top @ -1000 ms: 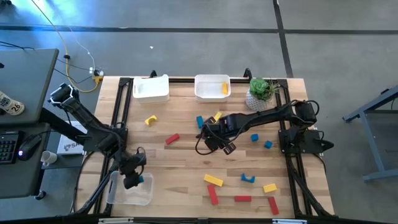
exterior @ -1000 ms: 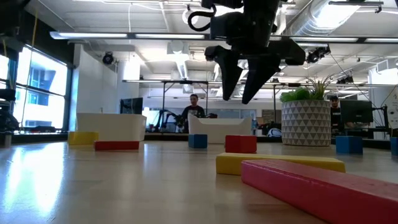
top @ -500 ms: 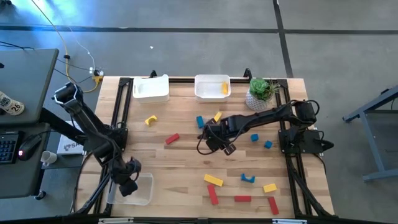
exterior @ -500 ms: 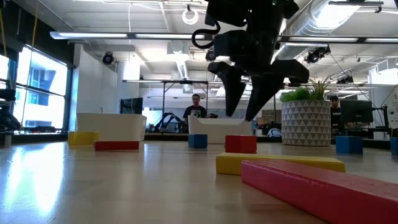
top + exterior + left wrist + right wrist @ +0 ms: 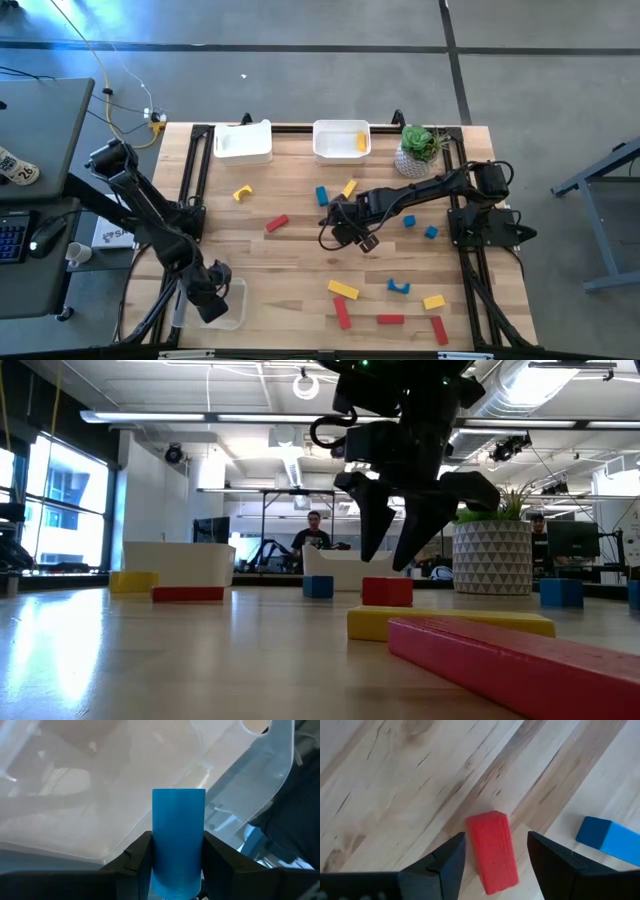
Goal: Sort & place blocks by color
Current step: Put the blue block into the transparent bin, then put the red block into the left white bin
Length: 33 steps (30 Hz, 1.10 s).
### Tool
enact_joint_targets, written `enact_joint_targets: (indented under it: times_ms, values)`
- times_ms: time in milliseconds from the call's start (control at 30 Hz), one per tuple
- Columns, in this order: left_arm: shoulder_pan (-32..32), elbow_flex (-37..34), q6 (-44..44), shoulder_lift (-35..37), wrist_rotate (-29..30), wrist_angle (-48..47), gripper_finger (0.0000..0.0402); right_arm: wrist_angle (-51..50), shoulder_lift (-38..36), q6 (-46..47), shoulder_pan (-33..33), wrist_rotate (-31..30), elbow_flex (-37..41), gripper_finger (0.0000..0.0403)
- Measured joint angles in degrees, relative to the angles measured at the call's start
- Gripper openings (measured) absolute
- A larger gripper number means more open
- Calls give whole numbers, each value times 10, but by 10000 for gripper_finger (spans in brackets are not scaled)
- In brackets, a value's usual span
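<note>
Right gripper point(image 5: 393, 535): coming down from where it hung a second ago, fingers spread wide and now straddling a red block point(image 5: 492, 851) without gripping it yet (centre of the high view).
Left gripper point(image 5: 208, 297): clenching a blue block point(image 5: 178, 837) between its fingers, having slid toward the lower left of the high view and now hanging over the clear bin point(image 5: 232, 318).
Red block: lying flat on the table point(image 5: 290, 260), with a blue piece point(image 5: 607, 836) close beside it.
Other blocks: lying scattered across the lower right of the high view; one yellow block point(image 5: 361, 143) is sitting in a white bin point(image 5: 341, 127) at top centre.
Meaning: the blue one looks ready to drop, the red one ready to be pinched.
</note>
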<state>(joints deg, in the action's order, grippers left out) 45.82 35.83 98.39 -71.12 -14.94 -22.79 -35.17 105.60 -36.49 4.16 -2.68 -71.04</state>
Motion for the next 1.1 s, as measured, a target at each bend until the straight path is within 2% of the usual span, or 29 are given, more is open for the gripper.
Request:
enact_joint_targets:
  times_ms: [167, 567, 833, 1100]
  values:
    - [0, 0, 0, -16, -1, 6, 111, 12, 2, 1, -10, 4, 7, 200]
    - [0, 0, 0, -27, -1, 6, 122, 17, 12, 6, -37, 71, 8, 200]
    - [0, 0, 0, -27, -1, 2, 164, 16, 40, 5, -39, 69, 8, 200]
    - [-5, 0, -11, -27, 0, -1, 183, 20, 54, 6, -38, 46, 8, 199]
